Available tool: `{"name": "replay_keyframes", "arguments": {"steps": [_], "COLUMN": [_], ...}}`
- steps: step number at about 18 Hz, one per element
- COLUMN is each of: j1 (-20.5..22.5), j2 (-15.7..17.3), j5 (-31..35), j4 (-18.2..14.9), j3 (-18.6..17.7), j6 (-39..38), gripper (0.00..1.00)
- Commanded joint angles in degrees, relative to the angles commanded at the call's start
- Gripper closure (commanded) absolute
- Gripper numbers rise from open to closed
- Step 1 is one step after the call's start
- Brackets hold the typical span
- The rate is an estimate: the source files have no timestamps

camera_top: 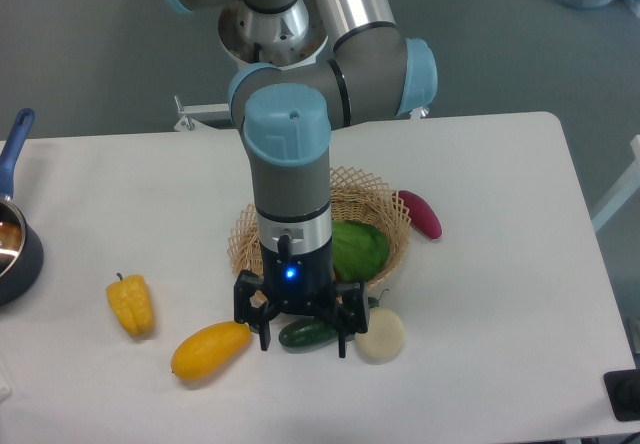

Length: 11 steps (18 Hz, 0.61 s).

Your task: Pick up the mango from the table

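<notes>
The mango (208, 352) is a smooth yellow-orange oval lying on the white table (500, 294) near the front, left of centre. My gripper (303, 341) points down at a slant just to the right of the mango, its jaws open. Its left finger (263, 336) is well clear of the mango's right end. The fingers appear over a green cucumber (310, 334), not the mango. I cannot tell how high the fingertips are above the table.
A yellow bell pepper (131, 304) lies left of the mango. A wicker basket (392, 214) holding a green cabbage (358, 249) sits behind the gripper. A white onion (380, 336) lies right of it, a purple eggplant (420, 214) further back, and a dark pot (15, 249) at the left edge.
</notes>
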Motion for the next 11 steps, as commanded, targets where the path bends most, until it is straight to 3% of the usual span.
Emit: {"name": "replay_keyframes", "arguments": {"steps": [6, 9, 11], "j1": [-1.8, -3.9, -4.9], "j2": [0.8, -1.1, -1.8], "j5": [0.3, 4.6, 4.7], "j4": [0.0, -0.2, -0.2], "j3": [-7.4, -7.9, -7.7], "j6": [11.8, 23.0, 23.1], "gripper": [0.00, 0.00, 0.00]}}
